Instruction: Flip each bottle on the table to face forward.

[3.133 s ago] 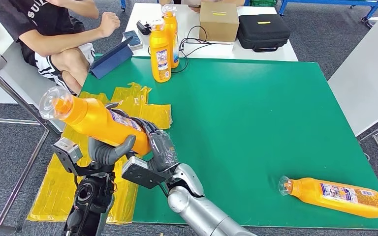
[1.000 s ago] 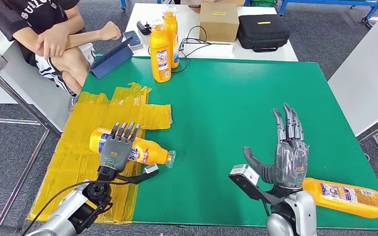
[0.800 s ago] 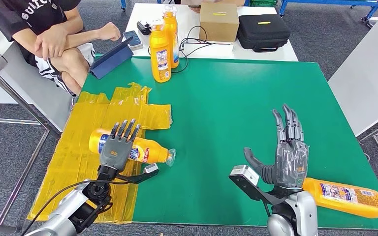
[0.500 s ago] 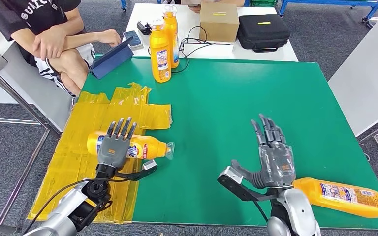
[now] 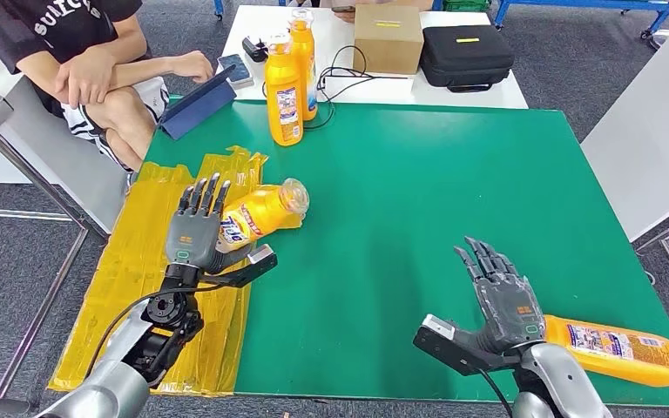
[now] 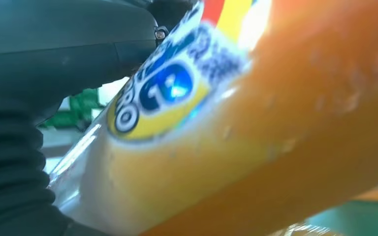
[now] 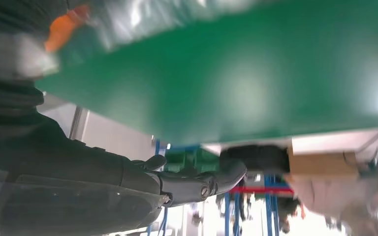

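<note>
"Four orange bottles in the head view. Where do they sit?"

"Taking the green table (image 5: 418,200) as a clock face, two upright bottles (image 5: 285,91) stand close together near 11 o'clock, the farther one also on the green table. One bottle (image 5: 260,212) is at about 9 o'clock, over the crumpled yellow plastic sheet (image 5: 148,270), cap end pointing toward 2 o'clock. The other lying bottle (image 5: 614,349) rests flat near 4 o'clock, by the near edge."

"What is the left hand (image 5: 195,232) doing?"

"It is on the base end of the 9 o'clock bottle, fingers straight and spread over it, thumb underneath. The left wrist view has the label and orange body pressed right up against the palm. Whether it truly grips or only cradles the bottle, I cannot tell for certain, but the bottle looks carried."

"And the right hand (image 5: 505,300)?"

"It holds nothing: fingers extended and apart, thumb out to the side, just beside the cap end of the 4 o'clock bottle. Whether they touch, I cannot tell."

"Anyone nearby?"

"One person (image 5: 78,61) sits at 10 o'clock, off the table corner, arms folded. A cardboard box (image 5: 388,37) and a black case (image 5: 466,56) lie at 12 o'clock."
</note>
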Controlling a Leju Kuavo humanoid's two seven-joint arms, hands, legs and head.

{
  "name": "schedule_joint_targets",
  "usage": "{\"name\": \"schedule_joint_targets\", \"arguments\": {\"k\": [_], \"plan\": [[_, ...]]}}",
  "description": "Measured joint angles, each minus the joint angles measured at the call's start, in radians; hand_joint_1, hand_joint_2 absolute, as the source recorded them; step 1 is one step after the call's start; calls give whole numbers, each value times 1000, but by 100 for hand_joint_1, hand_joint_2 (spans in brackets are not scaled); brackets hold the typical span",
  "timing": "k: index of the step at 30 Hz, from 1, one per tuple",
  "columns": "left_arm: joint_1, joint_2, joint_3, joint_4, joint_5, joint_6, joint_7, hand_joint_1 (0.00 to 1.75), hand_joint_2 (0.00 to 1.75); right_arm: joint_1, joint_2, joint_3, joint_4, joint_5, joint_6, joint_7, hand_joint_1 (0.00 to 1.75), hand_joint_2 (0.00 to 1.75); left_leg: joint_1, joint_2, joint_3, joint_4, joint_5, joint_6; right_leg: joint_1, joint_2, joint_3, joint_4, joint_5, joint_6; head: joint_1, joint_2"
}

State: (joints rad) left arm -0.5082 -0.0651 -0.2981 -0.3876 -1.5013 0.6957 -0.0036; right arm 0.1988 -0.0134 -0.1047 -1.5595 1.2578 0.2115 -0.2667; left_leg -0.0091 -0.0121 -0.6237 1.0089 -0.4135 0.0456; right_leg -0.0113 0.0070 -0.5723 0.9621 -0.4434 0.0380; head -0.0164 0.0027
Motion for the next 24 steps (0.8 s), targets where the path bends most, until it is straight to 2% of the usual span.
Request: {"name": "schedule_joint_targets", "arguments": {"k": [1, 2, 5, 6, 9, 15, 19, 24], "plan": [[-2, -9, 20, -4, 20, 2, -34, 0, 0, 1, -2, -30, 5, -6, 23, -25, 0, 0, 0, -1, 0, 0, 0, 0, 0, 0, 0, 0, 0, 0, 0, 0], [-3, -19, 40, -8, 38, 3, -66, 0, 0, 1, -9, -66, 17, -12, 46, -56, 0, 0, 0, -1, 0, 0, 0, 0, 0, -1, 1, 0, 0, 0, 0, 0], [-8, -44, 95, -14, 67, 2, -124, 0, 131, -7, -59, -195, 99, -10, 87, -154, 0, 0, -1, -2, 0, 0, 0, 0, -1, -1, 2, 0, 0, 0, 0, 0], [-9, -51, 110, -15, 71, 3, -135, 0, 175, -17, -84, -241, 144, 0, 89, -179, 0, 44, -2, -2, 0, 0, 0, 0, -1, -1, 2, 0, 0, 0, 0, 0], [-9, -73, 152, -15, 79, 5, -163, 0, 175, -67, -163, -373, 309, 45, 63, -211, 0, 175, -4, -3, 0, 0, 0, 1, -3, -1, 2, 0, 0, 1, 0, 0], [-9, -122, 198, -15, 76, 5, -191, 0, 175, -193, -303, -566, 675, 143, -80, -167, 0, 175, -6, -4, 0, 0, 0, 2, -5, -2, 2, 0, 1, 2, 0, 0], [-9, -139, 219, -18, 77, 5, -204, 0, 175, -261, -364, -615, 854, 187, -110, -110, 0, 175, -6, -2, 0, 0, 0, 2, -4, -1, 2, 0, 1, 2, 0, 0], [-9, -157, 233, -19, 78, 5, -216, 0, 175, -317, -408, -644, 973, 198, -119, -42, 0, 175, -3, -3, 1, 0, 0, 2, -2, -1, 2, 0, 1, 2, 0, 0]]}}
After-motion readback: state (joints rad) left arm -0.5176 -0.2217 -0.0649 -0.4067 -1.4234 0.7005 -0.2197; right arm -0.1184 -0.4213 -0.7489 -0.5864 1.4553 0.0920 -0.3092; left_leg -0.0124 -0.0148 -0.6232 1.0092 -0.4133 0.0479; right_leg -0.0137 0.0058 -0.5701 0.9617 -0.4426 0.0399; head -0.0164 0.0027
